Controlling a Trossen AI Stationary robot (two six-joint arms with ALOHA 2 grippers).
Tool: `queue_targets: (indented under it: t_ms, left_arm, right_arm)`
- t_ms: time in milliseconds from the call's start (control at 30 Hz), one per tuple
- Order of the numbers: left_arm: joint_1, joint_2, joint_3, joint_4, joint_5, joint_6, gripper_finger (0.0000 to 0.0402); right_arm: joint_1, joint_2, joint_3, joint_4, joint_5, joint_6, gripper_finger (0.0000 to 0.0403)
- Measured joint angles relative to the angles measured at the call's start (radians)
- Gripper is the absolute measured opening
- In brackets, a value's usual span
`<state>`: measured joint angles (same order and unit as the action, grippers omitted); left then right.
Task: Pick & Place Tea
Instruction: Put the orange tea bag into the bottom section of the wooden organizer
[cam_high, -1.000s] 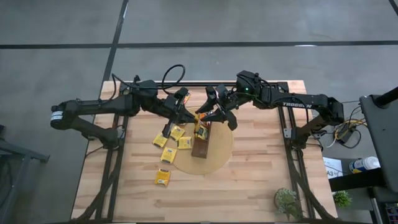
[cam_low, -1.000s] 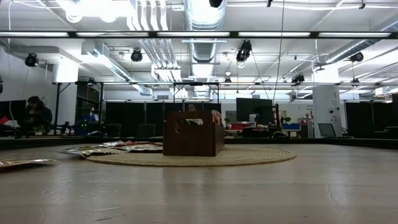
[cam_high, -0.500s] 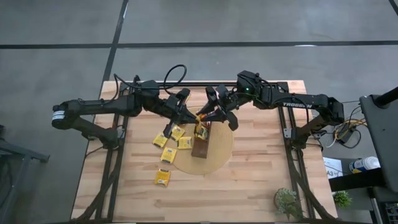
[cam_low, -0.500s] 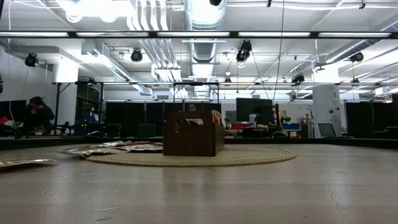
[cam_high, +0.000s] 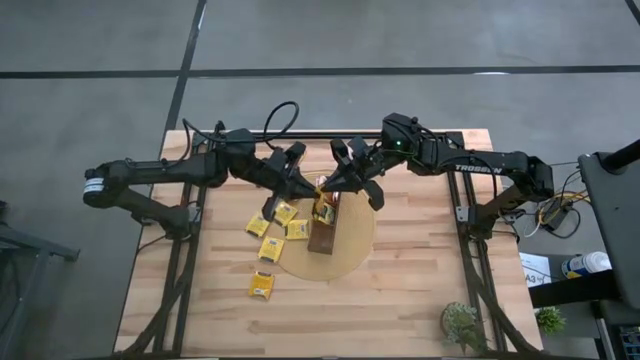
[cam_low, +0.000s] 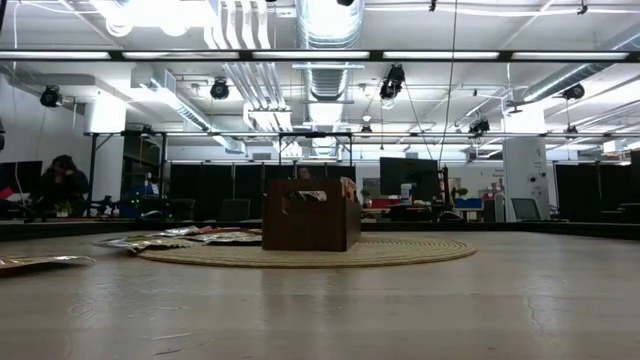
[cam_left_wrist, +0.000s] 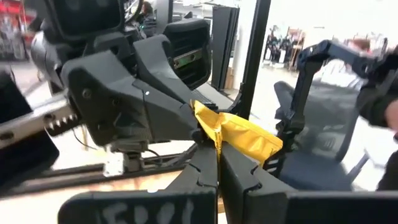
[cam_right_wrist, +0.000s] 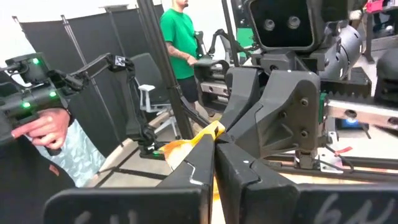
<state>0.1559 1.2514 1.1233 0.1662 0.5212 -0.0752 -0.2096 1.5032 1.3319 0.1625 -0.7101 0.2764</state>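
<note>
Left claw (cam_high: 308, 187) clamped, right claw (cam_high: 325, 187) clamped, tips meeting

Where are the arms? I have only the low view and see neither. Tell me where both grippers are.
Observer: They meet above one end of the long dark-brown tray. The left gripper and right gripper face each other tip to tip.
Operator: Report what they hold.
Observer: One small yellow paper tea sachet. Both pairs of jaws are shut on it.
Operator: Count the loose ones.
Observer: I count five loose yellow sachets lying flat on the left arm's side of the tray. One of them lies apart from the others.
</note>
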Motion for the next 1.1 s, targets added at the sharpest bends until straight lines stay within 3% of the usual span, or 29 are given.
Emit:
queue_targets:
  t_ms: [200,533,667,833,1100]
  left_arm:
    - [0.0,0.0,0.0,0.001,-0.004,-0.148,0.0023]
    - [0.0,-0.002,0.0,0.001,-0.025,-0.185,0.0172]
    - [0.001,-0.003,0.0,0.0,-0.025,-0.204,0.0214]
    - [0.001,-0.014,0.0,-0.029,-0.026,-0.203,0.0233]
    - [0.002,-0.041,0.0,-0.213,-0.026,-0.201,0.0234]
  right_arm:
    - [-0.001,0.0,0.0,0.006,0.002,0.0,0.0008]
    - [-0.002,0.0,0.0,0.007,0.006,0.0,0.0008]
    - [-0.001,0.0,0.0,0.006,0.006,0.0,0.0008]
    - [-0.001,0.0,0.0,0.006,-0.002,0.004,0.0008]
    - [0.0,-0.002,0.008,0.0,-0.057,0.001,0.0008]
